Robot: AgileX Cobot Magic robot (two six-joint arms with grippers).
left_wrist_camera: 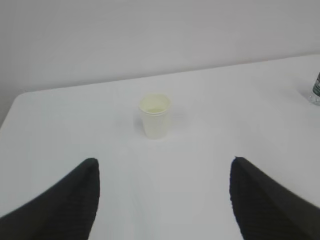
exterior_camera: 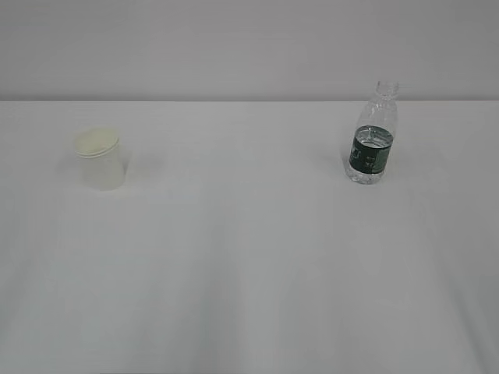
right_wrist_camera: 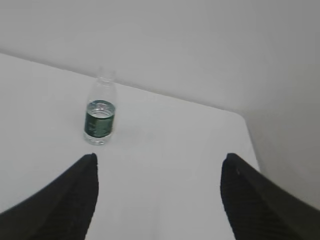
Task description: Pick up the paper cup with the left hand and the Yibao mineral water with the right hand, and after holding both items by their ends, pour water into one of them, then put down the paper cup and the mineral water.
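White tabletop, plain wall behind. Your small white paper cup [exterior_camera: 100, 160] stands far left: light, crushable, so take it low. Clear ribbed green-labelled bottle [exterior_camera: 373, 134] far right: slippery, capless, part full. Left gripper [left_wrist_camera: 162, 200] and right gripper [right_wrist_camera: 159, 197] both spread, empty.

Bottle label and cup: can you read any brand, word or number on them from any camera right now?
Yibao mineral water: the dark green label band carries pale marks, too small and blurred to read in every view.
Paper cup: plain white, no print visible.
Nothing else in view bears text.
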